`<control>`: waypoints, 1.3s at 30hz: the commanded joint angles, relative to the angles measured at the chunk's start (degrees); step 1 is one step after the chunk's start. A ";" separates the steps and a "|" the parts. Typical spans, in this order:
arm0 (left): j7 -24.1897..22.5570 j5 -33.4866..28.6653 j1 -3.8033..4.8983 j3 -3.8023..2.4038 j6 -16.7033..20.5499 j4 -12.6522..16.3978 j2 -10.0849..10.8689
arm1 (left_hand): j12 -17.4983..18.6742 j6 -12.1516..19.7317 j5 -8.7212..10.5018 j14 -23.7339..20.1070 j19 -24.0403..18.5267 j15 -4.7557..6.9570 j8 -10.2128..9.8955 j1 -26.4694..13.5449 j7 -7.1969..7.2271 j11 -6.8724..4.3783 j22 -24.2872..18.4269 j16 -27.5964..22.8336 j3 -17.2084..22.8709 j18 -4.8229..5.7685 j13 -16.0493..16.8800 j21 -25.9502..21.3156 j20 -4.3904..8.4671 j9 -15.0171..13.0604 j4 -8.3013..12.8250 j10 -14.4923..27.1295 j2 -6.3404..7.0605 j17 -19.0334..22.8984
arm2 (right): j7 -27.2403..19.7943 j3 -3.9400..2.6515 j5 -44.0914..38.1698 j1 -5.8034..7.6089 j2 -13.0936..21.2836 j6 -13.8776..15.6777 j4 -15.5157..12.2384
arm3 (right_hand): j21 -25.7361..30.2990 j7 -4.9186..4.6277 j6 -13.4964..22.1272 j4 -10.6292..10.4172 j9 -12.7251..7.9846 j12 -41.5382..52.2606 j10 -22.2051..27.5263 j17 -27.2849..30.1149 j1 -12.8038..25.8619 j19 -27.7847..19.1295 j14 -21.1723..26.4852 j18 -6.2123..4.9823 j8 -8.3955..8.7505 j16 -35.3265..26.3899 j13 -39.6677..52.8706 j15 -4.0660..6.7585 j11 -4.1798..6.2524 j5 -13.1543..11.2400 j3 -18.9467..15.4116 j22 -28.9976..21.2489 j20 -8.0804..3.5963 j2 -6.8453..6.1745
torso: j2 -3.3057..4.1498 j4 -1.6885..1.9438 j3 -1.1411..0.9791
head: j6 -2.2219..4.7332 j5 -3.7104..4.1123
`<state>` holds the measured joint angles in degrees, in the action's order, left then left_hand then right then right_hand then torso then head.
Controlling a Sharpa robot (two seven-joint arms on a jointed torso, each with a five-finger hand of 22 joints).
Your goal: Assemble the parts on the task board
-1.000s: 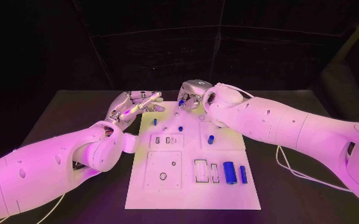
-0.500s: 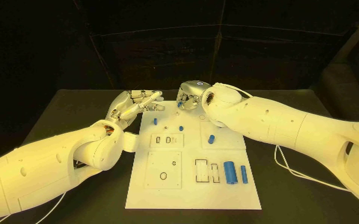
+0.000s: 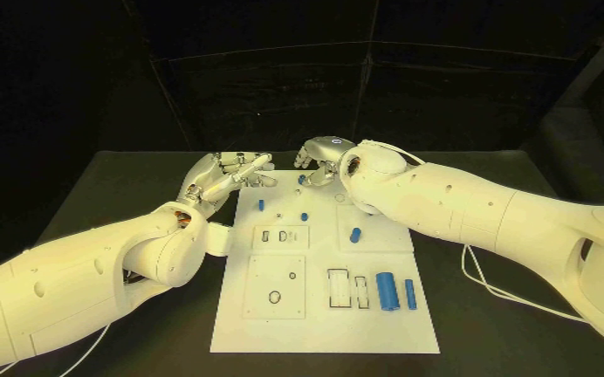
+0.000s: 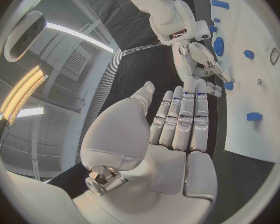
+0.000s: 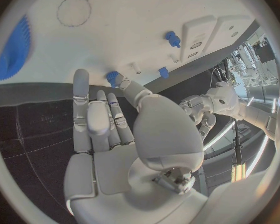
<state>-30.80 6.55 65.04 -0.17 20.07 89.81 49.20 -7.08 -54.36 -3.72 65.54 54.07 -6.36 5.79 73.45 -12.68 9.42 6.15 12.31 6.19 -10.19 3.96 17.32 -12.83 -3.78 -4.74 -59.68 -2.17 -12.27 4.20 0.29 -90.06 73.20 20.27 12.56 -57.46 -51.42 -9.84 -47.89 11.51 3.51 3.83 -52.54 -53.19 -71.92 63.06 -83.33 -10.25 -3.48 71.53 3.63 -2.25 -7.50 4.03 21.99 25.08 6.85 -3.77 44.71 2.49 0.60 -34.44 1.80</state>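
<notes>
While my right hand [image 3: 324,155] works at the far end of the task board [image 3: 325,329], the small blue part [image 3: 302,180] sits just under its fingertips, lower than it was a second ago and now at, or very near, the white surface. My fingers have fanned out a little toward the left since then. From the right wrist the thumb tip meets that part [image 5: 112,76] while one of the other fingers is bent in toward the palm and the rest are nearly straight. Whether I am pinching it or only touching it, I cannot tell. I judge the piece is being set down into its place, so the next thing is to check that it is seated before I draw back.

My left hand [image 3: 227,176] hovers just beside the board's far left corner, fingers straight and side by side, grasping nothing. It has not moved.

Nearer to me on the board lie two short blue pegs [image 3: 261,205], a third blue piece [image 3: 355,235], and a thick blue cylinder [image 3: 387,291] with a slim one [image 3: 410,293] beside it, all untouched.
</notes>
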 commanded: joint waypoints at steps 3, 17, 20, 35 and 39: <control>-0.26 0.17 0.12 -0.03 -0.73 -0.06 0.03 | 0.29 0.11 0.04 0.23 0.40 -0.04 -0.36 0.17 -0.13 0.14 -0.05 -0.19 -0.04 -0.32 -0.09 -0.39 -0.01 0.07 0.44 0.31 0.53 -0.05 | -0.58 -0.01 0.23 0.13 0.81 2.56 -0.72 | 0.41 0.34 0.97 -0.83 0.12 1.42 0.87 0.81 -0.89 -0.16 0.05 -0.35 -0.02 -0.47 0.32 -0.12 -0.13 0.40 -1.79 -0.39 0.29 -0.48 | 0.03 -0.05 -0.03 | 0.10 -0.07; -0.34 -0.20 0.16 -0.02 -1.30 -1.05 0.25 | 0.46 0.01 0.03 -0.11 0.31 -0.13 -0.44 0.36 -0.07 0.14 -0.25 -0.65 0.15 -0.30 -0.07 -0.70 -0.07 0.04 0.79 0.26 0.45 -0.25 | 1.91 -1.03 9.26 0.24 17.00 6.51 -17.43 | -0.73 0.51 -6.80 -4.94 0.65 13.78 -17.46 -6.90 0.64 1.87 -2.25 -0.46 -1.52 4.10 3.41 2.55 3.18 3.97 -4.76 -0.39 -1.05 -1.36 | -0.38 -1.31 -0.46 | 1.00 0.07; -0.29 -0.26 0.16 -0.02 -1.43 -1.10 0.25 | 0.46 0.00 0.03 -0.13 0.30 -0.13 -0.44 0.37 -0.07 0.14 -0.26 -0.67 0.16 -0.29 -0.07 -0.71 -0.07 0.04 0.80 0.25 0.44 -0.26 | 3.72 -1.34 11.40 0.25 20.39 4.72 -19.94 | -1.45 1.73 -5.85 -6.38 0.48 21.23 -24.27 -12.38 1.66 3.02 -3.27 -0.44 -1.31 7.26 7.95 3.80 4.69 5.31 -7.87 -0.14 -2.14 -3.54 | -0.46 -1.62 -0.65 | 1.13 0.06; -0.12 -0.32 0.11 -0.01 -1.85 -1.60 -0.44 | 0.49 -0.04 0.03 -0.19 0.27 -0.14 -0.45 0.39 -0.06 0.14 -0.30 -0.76 0.20 -0.29 -0.07 -0.77 -0.09 0.03 0.85 0.24 0.40 -0.29 | 7.72 -1.62 14.70 0.27 22.21 -3.13 -17.07 | -10.94 -0.29 7.15 -26.77 1.72 83.71 -34.61 -30.49 -9.35 9.23 -5.43 1.61 -9.14 16.36 81.53 1.98 2.50 9.31 -23.43 12.94 -0.97 -4.03 | -0.35 -1.55 -0.78 | 0.51 0.59; -0.10 -0.32 0.09 -0.01 -1.87 -1.83 -0.56 | 0.50 -0.05 0.03 -0.19 0.27 -0.15 -0.45 0.39 -0.06 0.14 -0.31 -0.77 0.21 -0.29 -0.07 -0.78 -0.09 0.03 0.86 0.24 0.40 -0.30 | 7.81 -1.62 14.04 0.26 21.23 -4.54 -15.99 | -11.91 -0.22 7.28 -26.41 1.65 84.55 -35.48 -31.34 -10.09 9.63 -5.58 1.80 -9.88 16.69 83.09 1.95 2.51 9.31 -23.12 14.32 -0.89 -3.34 | -0.29 -1.46 -0.74 | 0.42 0.61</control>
<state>-30.66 6.29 65.08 -0.16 19.17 88.02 48.72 -6.84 -54.36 -3.72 65.53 54.06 -6.36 5.56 73.67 -12.68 9.42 5.90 11.75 6.34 -10.18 3.96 16.86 -12.83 -3.78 -4.26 -59.68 -2.01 -12.51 11.10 -1.27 -76.31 73.34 41.65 11.20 -73.78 -63.07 -10.23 -40.90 -15.02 5.23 88.13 -83.74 -74.95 -81.50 72.31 -83.83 -9.31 -13.10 88.00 74.95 0.09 -5.02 13.15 -1.45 39.22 6.04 -7.30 44.35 0.88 -0.18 -33.98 2.37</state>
